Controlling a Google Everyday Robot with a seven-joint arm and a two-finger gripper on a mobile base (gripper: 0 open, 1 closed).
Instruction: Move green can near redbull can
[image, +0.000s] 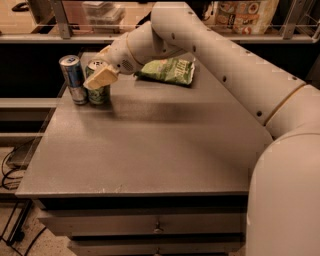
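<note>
Grey table, far left: gripper wide open at green can, upright just right of redbull can; chip bag farther right.

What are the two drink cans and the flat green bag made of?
Slim blue and silver redbull can and green can, with the pale gripper at its front: probably thin metal, given silvery tops. Flat green chip bag: likely plastic film, crinkled and slightly glossy.
</note>
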